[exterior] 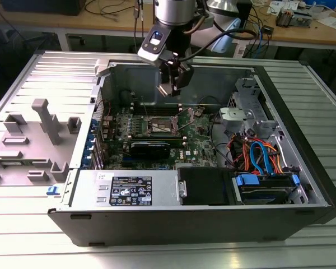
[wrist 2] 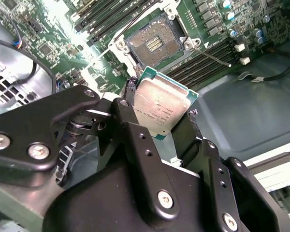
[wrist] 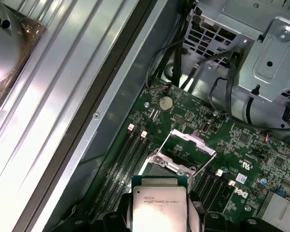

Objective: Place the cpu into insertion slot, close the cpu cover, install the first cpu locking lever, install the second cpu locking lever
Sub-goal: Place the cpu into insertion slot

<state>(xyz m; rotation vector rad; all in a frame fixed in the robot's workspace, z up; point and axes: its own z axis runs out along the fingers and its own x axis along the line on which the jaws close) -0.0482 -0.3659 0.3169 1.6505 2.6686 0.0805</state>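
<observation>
Fingers (wrist 2: 137,137) clamped on cpu (wrist 2: 162,108), hanging over bare socket (wrist 2: 154,43). Cover (wrist: 193,139) up, levers (wrist 2: 212,56) free. No step done.

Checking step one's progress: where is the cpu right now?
In both wrist views the cpu sits clamped in the gripper, in the air above the motherboard, near the open insertion slot, not yet seated.
</observation>
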